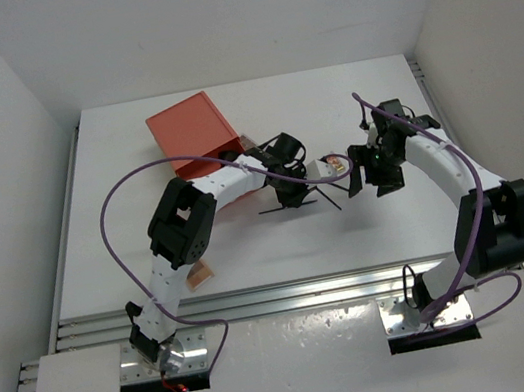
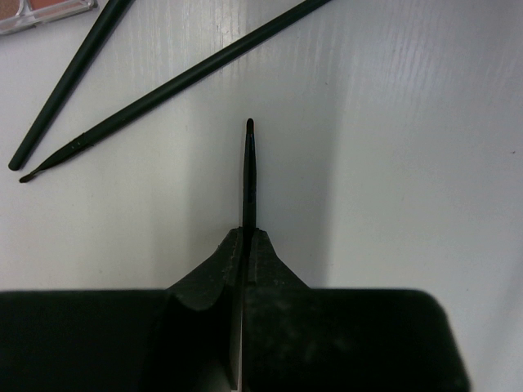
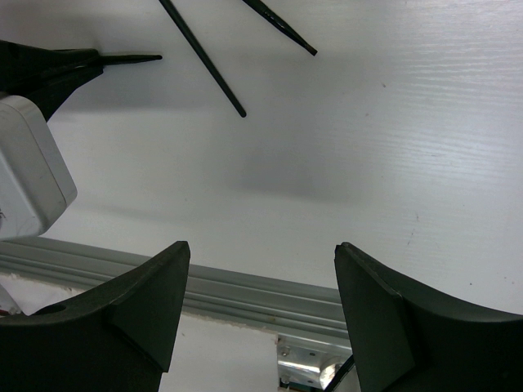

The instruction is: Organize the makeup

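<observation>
The left hand (image 2: 245,245) pinches one thin black stick (image 2: 249,175), tip toward 12 o'clock, with two more sticks (image 2: 188,77) on the worktop (image 2: 409,163) at 10 o'clock, and should squeeze hard and carry it slowly.

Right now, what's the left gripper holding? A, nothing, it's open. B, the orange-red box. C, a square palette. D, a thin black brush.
D: the left wrist view shows the left gripper shut on a thin black brush, whose tip sticks out from between the closed fingers.
</observation>
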### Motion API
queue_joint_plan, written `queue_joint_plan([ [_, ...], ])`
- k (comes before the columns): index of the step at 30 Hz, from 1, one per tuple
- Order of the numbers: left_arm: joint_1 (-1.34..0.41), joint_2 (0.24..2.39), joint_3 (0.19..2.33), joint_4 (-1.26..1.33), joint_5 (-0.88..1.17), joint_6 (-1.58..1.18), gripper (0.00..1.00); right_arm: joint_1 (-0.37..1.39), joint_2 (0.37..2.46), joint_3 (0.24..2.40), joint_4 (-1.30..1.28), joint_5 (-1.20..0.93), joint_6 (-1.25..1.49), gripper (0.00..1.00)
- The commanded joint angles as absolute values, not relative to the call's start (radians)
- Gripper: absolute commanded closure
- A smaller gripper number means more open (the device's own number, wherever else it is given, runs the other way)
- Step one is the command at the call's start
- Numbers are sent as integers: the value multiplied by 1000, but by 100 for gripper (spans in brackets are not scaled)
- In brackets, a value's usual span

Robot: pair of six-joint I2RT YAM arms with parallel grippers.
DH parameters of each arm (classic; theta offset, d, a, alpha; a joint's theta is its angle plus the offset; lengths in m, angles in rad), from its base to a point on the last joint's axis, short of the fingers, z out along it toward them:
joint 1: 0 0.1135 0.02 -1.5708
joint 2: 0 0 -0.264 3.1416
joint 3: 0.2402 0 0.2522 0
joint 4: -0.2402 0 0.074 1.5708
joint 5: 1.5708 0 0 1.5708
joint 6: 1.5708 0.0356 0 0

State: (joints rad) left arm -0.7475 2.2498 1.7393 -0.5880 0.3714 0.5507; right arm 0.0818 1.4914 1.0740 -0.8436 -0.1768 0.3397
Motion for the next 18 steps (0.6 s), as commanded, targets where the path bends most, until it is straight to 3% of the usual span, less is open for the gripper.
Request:
queue_joint_plan([
  [1,-767,2296,1720,-638,370,540,100,78,1439,1065,-853,-147,327,28],
  [12,-744,2106,1988,-658,512,235,100,66,1361,1026,-802,-143,345,28],
  [18,-697,1899,1974,-684,451,170,100,57,1327,993,-756,-130,350,28],
])
